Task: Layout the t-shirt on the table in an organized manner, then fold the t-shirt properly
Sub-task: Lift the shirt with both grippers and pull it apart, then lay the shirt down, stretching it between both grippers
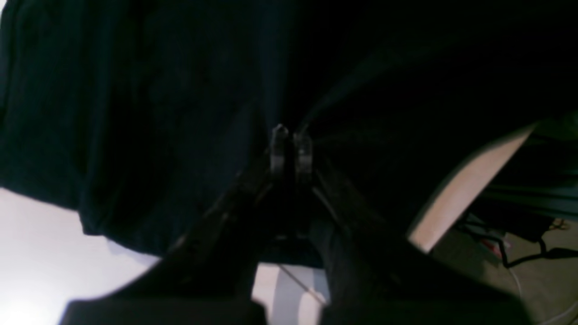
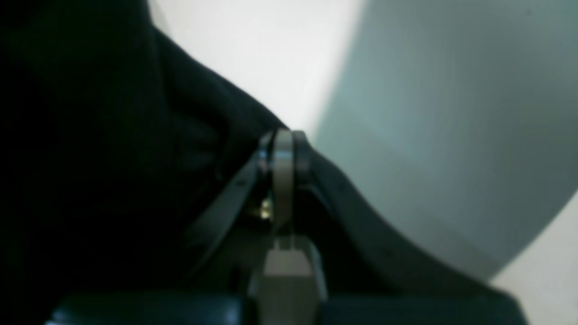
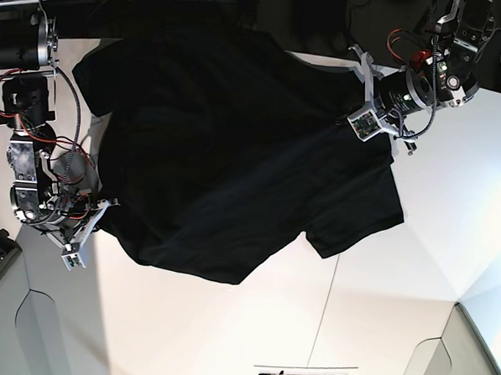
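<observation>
Black cloth fills most of the base view: the t-shirt (image 3: 235,153) is spread across the far part of the white surface (image 3: 378,312), rumpled and skewed, with one sleeve lying out flat toward the near side and the opposite edge reaching the far rim. No print is visible, so it may be lying face down, though the fabric is too dark to be sure.

The left hand (image 1: 291,151) is clenched on a pinch of the t-shirt, with folds radiating from between its fingers. The right hand (image 2: 284,153) is likewise closed tight with dark cloth bunched against it; it appears to be gripping an edge of the shirt, but that wrist view is blurred.

The chief risk is the thin grip. If either hand holds only one layer or a shallow bite, pulling to flatten the cloth could let it slip free and collapse into a heap. Pulling the two hands apart unevenly would twist the body and set diagonal creases rather than remove them. The left wrist view also shows the surface's edge close by, so cloth dragged that way could slide off.
</observation>
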`<state>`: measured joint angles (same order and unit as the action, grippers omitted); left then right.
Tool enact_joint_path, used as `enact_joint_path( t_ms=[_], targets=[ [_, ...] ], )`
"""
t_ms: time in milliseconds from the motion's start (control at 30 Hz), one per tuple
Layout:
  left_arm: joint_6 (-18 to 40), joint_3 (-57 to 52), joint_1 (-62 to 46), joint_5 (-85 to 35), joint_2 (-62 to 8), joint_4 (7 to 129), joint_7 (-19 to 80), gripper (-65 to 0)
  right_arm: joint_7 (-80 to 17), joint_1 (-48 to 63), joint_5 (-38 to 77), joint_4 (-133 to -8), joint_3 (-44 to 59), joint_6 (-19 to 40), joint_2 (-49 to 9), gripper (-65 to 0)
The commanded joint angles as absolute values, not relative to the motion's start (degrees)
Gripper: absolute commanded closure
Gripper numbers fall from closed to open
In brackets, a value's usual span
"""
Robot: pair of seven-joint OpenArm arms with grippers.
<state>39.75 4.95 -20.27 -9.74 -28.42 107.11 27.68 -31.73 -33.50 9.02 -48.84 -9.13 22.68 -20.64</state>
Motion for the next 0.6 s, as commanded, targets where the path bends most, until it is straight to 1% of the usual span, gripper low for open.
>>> enact_joint_path(
  t_ms=[0,267,400,567],
  targets=[
    [39.72,4.51,-19.31,-10.24,-29.08,107.81,26.79,0.0,-32.86,-34.74,8.62,-49.17,-8.95,22.26,-21.19,0.0],
    [39.59,4.51,-15.77,-10.33,-29.1,106.02,26.79,0.0,-33.5,-34.74,11.51,-49.15,-8.95,22.28,-21.08,0.0],
    [38.65,4.54,-12.64,-10.44,-29.06,99.98,26.72,0.0,-34.15,-34.72,11.35,-49.17,-8.95,22.28,-21.12,0.0],
    [38.57,4.54,-6.09,-10.41,-29.08,91.09,26.52,0.0,-35.14,-34.68,11.38,-49.15,-8.95,22.28,-21.12,0.0]
  ],
)
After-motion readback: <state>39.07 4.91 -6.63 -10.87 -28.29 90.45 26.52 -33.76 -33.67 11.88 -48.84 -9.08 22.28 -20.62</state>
